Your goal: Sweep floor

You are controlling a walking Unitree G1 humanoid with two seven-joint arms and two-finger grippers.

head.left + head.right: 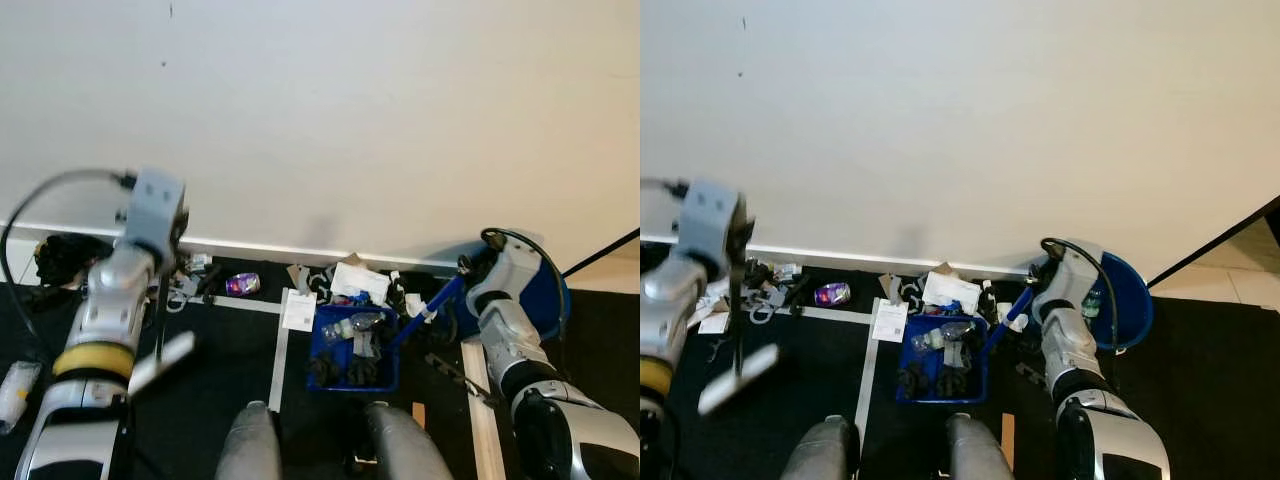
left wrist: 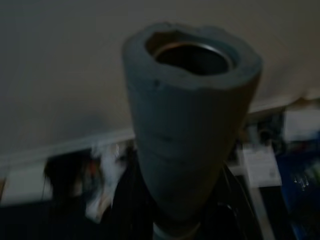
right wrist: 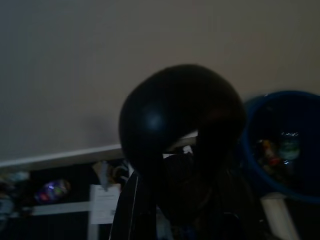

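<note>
The sweeping step is under way: the left claw grips the broom handle at 9 o'clock, the right claw holds the blue dustpan handle at 3 o'clock, litter at the baseboard awaiting collection.

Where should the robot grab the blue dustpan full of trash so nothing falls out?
Probably by its long blue handle, which slants up to the right from the dustpan toward the right tool. Come from the right, beside the blue bin. The pan lies flat on the dark floor and is heaped with bottles and wrappers, so gripping the rim risks tipping it.
</note>
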